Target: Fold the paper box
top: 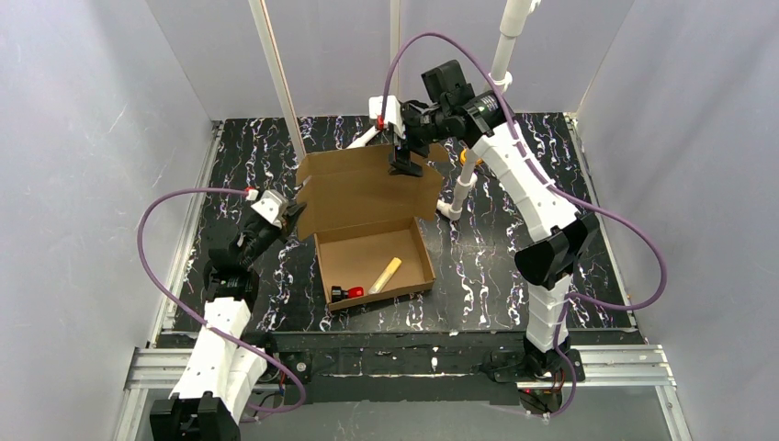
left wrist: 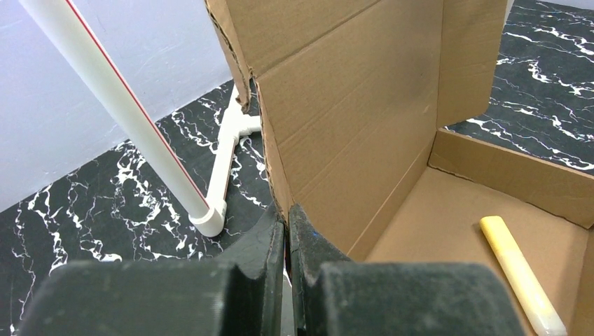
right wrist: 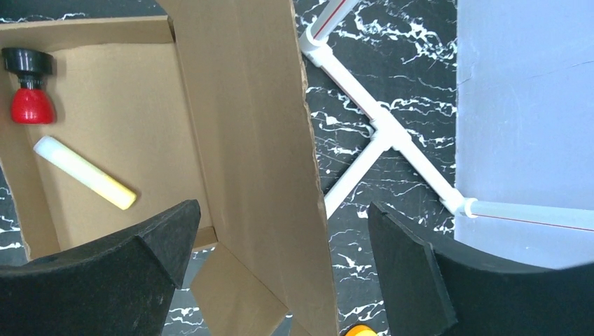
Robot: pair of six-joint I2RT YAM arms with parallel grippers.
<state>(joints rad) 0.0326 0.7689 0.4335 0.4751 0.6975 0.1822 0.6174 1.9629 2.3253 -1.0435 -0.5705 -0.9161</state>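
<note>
Two arms attend the paper box (top: 354,259), which sits near the middle of the black marbled table (top: 478,266). Its shallow tray (right wrist: 105,84) lies toward the arms and its hinged lid (top: 363,188) stands up on the far side. The left gripper (left wrist: 287,213) has its jaws pressed together on the lid's left edge, pinching the cardboard there as far as its wrist view shows. The right gripper (right wrist: 280,210) hangs at the lid's top edge with jaws spread wide, one finger on each side of the panel; neither pad appears to touch it. In the tray lie a pale yellow stick (top: 386,274) and a small red piece with a black cap (top: 347,293) (both loose, so they would likely roll if the tray tips).

Corrugated board like this should be light and stiff across its panels but weak at the scored creases, where it will want to bend. It will probably slide on the smooth tabletop if pushed low, so one hold should anchor while the other swings the lid. The best holds look to be the lid's free edges near a corner, gripped across the board's thickness. Squeezing hard mid-panel risks crushing the flutes, and the die-cut side flaps (top: 308,188) could buckle if pulled sideways.
</note>
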